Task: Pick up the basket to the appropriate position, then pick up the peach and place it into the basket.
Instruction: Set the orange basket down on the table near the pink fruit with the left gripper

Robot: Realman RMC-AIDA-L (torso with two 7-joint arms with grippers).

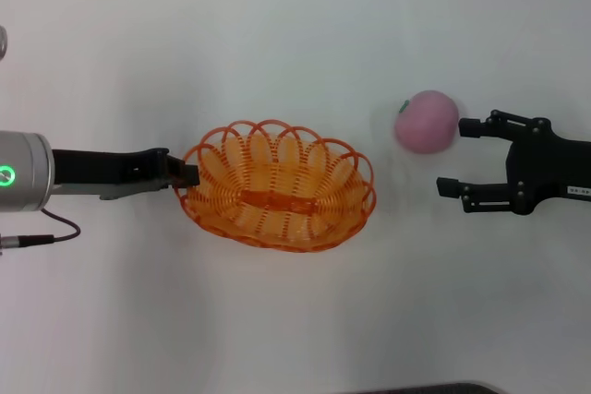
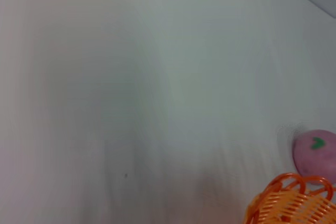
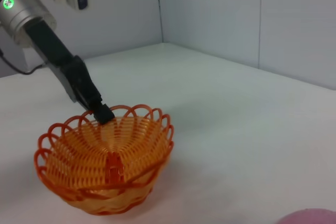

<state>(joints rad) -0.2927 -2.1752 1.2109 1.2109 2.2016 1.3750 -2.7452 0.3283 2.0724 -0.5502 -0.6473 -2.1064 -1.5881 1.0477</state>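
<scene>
1. The peach, round, pink and matte, sits on the white table just beside the right gripper, fingers spread apart.
2. The basket, orange wire weave with looped rim, holds nothing; left gripper clamps its rim.

A plain white table carries two things, the basket and the peach, and both rest directly on its surface. The basket sits right at the tip of the left gripper, whose fingers meet its scalloped rim at the near end, while the peach lies just beyond the spread fingertips of the right gripper, touching neither finger. Basket and peach are near each other but apart, with bare white surface between them.
</scene>
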